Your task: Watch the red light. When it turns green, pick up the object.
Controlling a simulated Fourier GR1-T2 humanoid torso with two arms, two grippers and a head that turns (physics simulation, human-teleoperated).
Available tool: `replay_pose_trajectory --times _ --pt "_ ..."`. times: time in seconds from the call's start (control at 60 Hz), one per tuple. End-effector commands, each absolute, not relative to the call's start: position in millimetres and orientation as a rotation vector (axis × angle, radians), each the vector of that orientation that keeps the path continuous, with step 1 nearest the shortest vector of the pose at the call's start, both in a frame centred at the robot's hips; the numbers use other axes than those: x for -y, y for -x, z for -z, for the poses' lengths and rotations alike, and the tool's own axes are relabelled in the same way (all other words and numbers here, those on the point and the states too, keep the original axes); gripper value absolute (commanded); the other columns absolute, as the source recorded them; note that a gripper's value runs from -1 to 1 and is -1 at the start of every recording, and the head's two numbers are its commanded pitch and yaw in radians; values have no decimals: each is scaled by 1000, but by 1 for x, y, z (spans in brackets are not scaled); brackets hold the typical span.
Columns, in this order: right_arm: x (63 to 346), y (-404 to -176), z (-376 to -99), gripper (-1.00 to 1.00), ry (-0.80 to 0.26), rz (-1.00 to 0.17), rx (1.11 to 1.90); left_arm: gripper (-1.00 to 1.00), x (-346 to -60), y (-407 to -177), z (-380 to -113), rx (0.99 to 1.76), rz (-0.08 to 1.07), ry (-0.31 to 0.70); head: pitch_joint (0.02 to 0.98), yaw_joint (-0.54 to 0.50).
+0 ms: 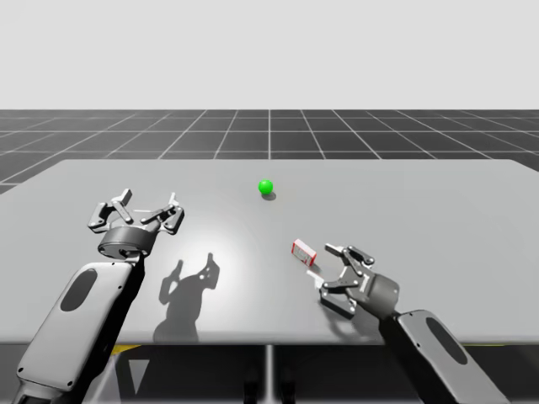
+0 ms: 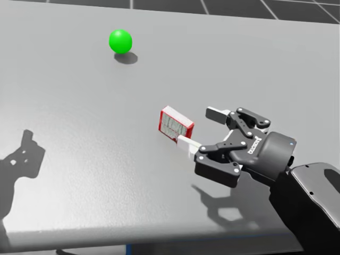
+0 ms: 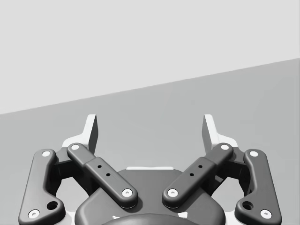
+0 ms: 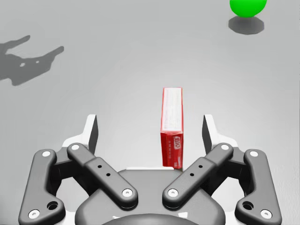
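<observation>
The round light (image 1: 266, 187) glows green at the table's middle back, and it also shows in the head view (image 2: 120, 41) and ahead of my right gripper (image 4: 247, 5). A small red box (image 1: 303, 252) with white faces stands on edge on the table (image 2: 175, 125). My right gripper (image 1: 322, 263) (image 2: 199, 127) is open just short of it. In the right wrist view the red box (image 4: 172, 124) appears between the fingers of the gripper (image 4: 150, 129), nearer one finger (image 4: 209, 127), with a gap on both sides. My left gripper (image 1: 150, 200) (image 3: 150, 129) hovers open over the left side, holding nothing.
The grey table (image 1: 438, 202) is bare around the box and the light. Arm shadows fall on the table's front left (image 1: 189, 286). The front edge runs close behind my right gripper (image 2: 159, 234).
</observation>
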State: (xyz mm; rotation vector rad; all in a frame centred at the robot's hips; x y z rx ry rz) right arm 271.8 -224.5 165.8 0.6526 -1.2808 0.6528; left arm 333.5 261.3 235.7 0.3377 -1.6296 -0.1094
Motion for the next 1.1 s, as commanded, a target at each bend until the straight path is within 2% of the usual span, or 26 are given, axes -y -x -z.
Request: replay_pose_trajectory --times 0.017,0.417,0.567,0.733,0.767,0.783,0.8,0.833,0.85,1.0,1.1 --pt "218 -283 -154 -1000 -617 -654 1260 -1000 -262 -333 -236 1629 109 -338 855 -149" --pt "203 -310 -137 -1000 -581 -672 1197 -1000 -262 -332 -236 1628 106 -337 858 -133" --pt "196 -315 -131 -1000 -577 -672 1173 -1000 -262 -332 -236 1628 106 -337 860 -133" --pt "194 -316 -131 -971 -577 -692 1183 -1000 -262 -332 -236 1628 103 -338 858 -131" --pt "195 -315 -130 -804 -573 -687 1190 -1000 -262 -332 -236 1628 103 -338 857 -130" --pt "196 -315 -129 -409 -552 -685 1209 -1000 -262 -332 -236 1628 103 -338 857 -130" --pt "195 -314 -128 69 -542 -675 1219 -1000 -262 -332 -236 1628 103 -339 857 -131" --pt "196 -314 -127 506 -530 -663 1225 -1000 -262 -332 -236 1628 104 -339 857 -131" --pt "197 -314 -126 988 -528 -659 1222 -1000 -262 -332 -236 1628 104 -339 857 -131" --pt "200 -315 -125 1000 -523 -642 1218 -1000 -262 -333 -236 1627 106 -340 846 -135" --pt "202 -317 -125 1000 -519 -634 1220 -1000 -262 -333 -236 1627 108 -342 803 -137"
